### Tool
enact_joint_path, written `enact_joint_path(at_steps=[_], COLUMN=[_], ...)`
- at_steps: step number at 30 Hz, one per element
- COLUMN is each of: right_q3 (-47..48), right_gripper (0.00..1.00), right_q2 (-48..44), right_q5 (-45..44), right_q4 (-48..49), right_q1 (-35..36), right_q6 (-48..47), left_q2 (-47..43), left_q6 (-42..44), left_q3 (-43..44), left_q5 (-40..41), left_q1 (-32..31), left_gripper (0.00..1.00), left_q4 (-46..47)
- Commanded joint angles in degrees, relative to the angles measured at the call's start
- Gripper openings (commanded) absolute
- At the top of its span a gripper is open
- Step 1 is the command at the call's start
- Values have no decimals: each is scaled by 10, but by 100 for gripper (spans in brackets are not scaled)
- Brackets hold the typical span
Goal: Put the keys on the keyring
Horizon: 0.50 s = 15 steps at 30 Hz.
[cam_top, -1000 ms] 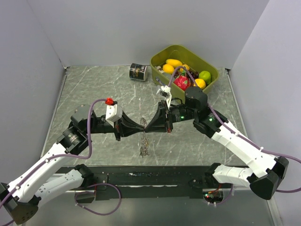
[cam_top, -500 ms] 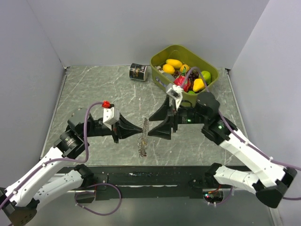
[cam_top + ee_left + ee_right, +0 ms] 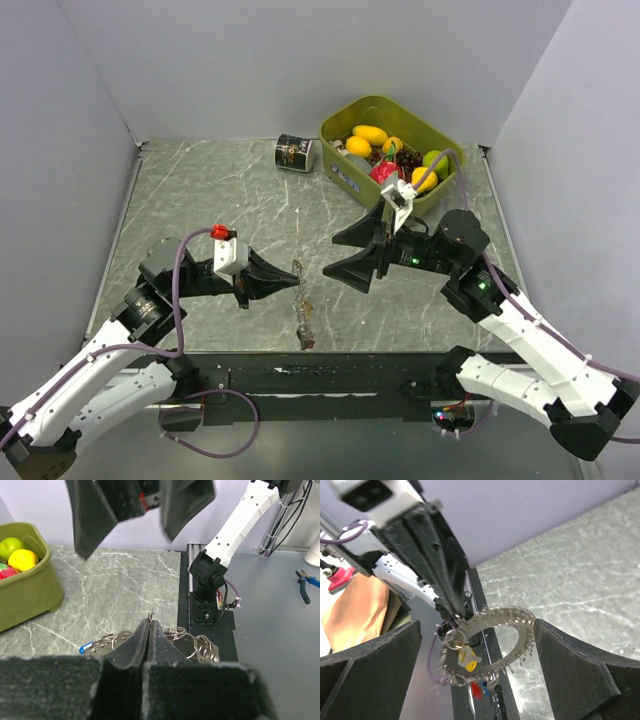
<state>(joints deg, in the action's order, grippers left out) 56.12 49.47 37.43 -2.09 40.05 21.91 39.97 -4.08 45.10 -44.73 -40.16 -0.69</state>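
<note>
The left hand is clamped on the silvery-grey coiled metal keyring. The right hand is apart and empty. The small silver keys with coloured tags appear already threaded; little seems left to do.

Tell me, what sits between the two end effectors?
The keyring, pinched by the shut left end effector, hangs before the open right end effector; top and right wrist views show it.

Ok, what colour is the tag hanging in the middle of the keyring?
Yellow. The tag shows best in the right wrist view, inside the keyring.
</note>
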Motion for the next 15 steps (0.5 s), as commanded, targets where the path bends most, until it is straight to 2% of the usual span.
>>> enact_joint_path(at_steps=[1,12,15], right_q3=[-5,1,11], right_gripper=[100,100,100], right_q2=[12,31,47], right_q5=[-12,-37,-67], right_q4=[10,-31,-60], right_q1=[-4,-5,-5], right_q6=[14,4,-1], left_q2=[-9,-8,-13], left_q6=[10,22,32], left_q3=[-4,-20,-23], left_q5=[3,4,9], left_q1=[-2,-2,-2], left_gripper=[1,1,1], left_q4=[45,46,36])
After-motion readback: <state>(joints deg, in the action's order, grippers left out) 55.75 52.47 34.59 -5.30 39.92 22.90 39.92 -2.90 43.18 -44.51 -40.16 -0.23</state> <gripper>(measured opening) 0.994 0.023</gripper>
